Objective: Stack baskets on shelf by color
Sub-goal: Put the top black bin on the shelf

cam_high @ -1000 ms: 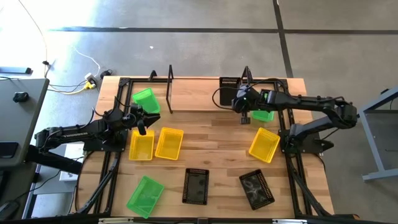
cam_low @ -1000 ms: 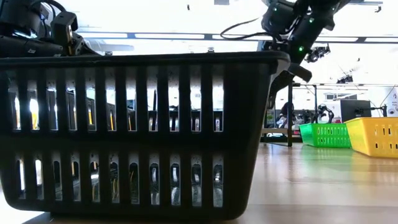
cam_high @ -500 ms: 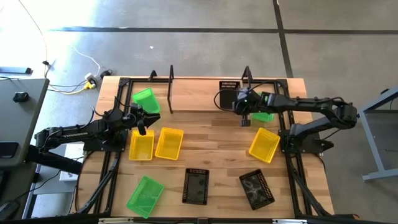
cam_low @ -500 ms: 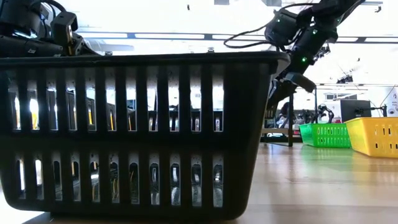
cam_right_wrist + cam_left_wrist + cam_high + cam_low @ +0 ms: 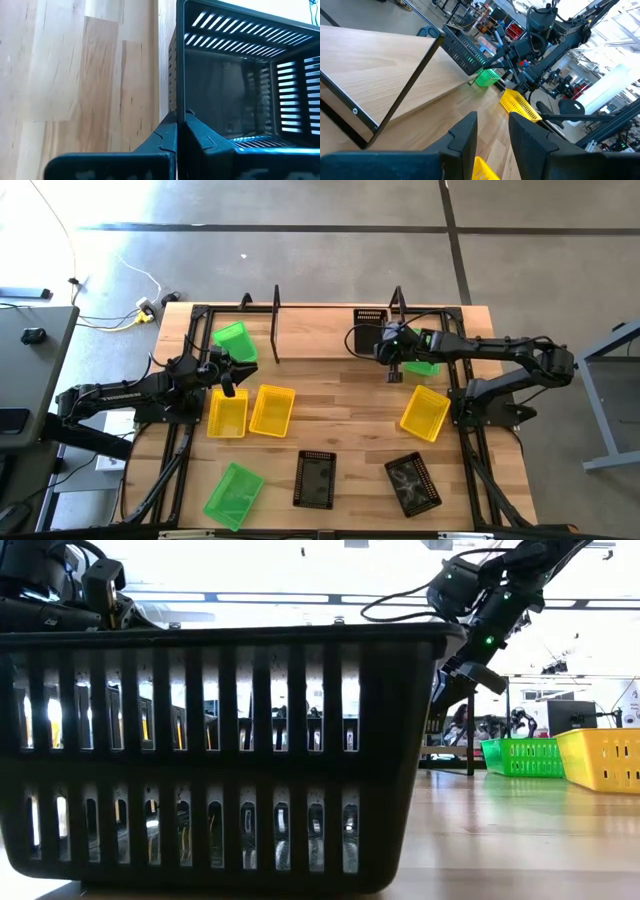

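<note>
My right gripper (image 5: pixel 380 340) is shut on a black basket (image 5: pixel 368 323) over the right end of the shelf (image 5: pixel 320 335), a light plank with black uprights. My left gripper (image 5: pixel 230 375) is open and empty above two yellow baskets (image 5: pixel 228 412) (image 5: pixel 272 410); its spread fingers show in the left wrist view (image 5: pixel 492 132). A green basket (image 5: pixel 233 340) lies on the table left of the shelf. Another green basket (image 5: pixel 422 365) lies under my right arm. A third yellow basket (image 5: pixel 425 412) lies at the right. A green basket (image 5: pixel 233 492) and two black baskets (image 5: pixel 315 478) (image 5: pixel 413 483) lie near the front edge. My right gripper holds the black basket by one side wall at its rim (image 5: pixel 176 107), one finger inside the basket and one outside. The fingers come from above, slanting toward the left. The left wrist view shows the basket (image 5: pixel 462 47) tilted; whether it touches the plank I cannot tell.
The shelf's upright wire ends (image 5: pixel 275 310) (image 5: pixel 397 305) stand on either side of its middle stretch. In the low view one black basket (image 5: pixel 220 750) fills the foreground and hides most of the table. Bare tabletop lies between the yellow baskets and the right arm.
My right gripper has gone down a little with the black basket over the shelf's right end. My left arm has kept still.
</note>
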### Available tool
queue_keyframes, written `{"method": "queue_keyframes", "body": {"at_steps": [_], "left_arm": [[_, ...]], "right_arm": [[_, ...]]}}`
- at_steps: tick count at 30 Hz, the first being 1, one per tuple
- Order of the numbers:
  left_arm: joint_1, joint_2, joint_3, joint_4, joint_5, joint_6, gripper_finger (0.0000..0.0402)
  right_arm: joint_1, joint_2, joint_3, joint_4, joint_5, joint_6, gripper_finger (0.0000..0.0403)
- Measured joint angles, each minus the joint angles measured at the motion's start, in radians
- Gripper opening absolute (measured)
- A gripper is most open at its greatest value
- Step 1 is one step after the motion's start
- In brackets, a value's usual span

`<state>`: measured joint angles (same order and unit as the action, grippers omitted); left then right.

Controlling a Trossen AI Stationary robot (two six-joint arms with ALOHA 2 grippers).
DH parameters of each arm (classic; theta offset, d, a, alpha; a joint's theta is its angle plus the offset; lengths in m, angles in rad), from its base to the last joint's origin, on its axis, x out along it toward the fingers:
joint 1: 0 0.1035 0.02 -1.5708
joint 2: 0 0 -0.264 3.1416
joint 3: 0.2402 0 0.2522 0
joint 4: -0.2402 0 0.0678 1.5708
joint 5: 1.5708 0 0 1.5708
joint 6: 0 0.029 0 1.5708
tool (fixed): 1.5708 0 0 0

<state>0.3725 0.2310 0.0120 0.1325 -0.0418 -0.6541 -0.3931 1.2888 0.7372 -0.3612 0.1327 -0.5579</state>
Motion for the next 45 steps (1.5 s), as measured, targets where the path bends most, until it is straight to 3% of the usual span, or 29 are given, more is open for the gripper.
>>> {"method": "queue_keyframes", "body": {"at_steps": [21, 32, 38, 45], "left_arm": [[0.0, 0.0, 0.0, 0.0, 0.004, -0.024, 0.0101], [0.0, 0.0, 0.0, 0.0, 0.004, -0.024, 0.0101], [0.0, 0.0, 0.0, 0.0, 0.004, -0.024, 0.0101], [0.0, 0.0, 0.0, 0.0, 0.004, -0.024, 0.0101]], "right_arm": [[0.0, 0.0, 0.0, -0.039, 0.066, 0.008, 0.0002], [0.0, 0.0, 0.0, -0.037, 0.068, 0.057, 0.0064], [0.001, 0.0, 0.0, -0.042, 0.173, 0.056, 0.0069], [0.031, 0.0, 0.0, -0.038, 0.175, 0.052, 0.0069]]}}
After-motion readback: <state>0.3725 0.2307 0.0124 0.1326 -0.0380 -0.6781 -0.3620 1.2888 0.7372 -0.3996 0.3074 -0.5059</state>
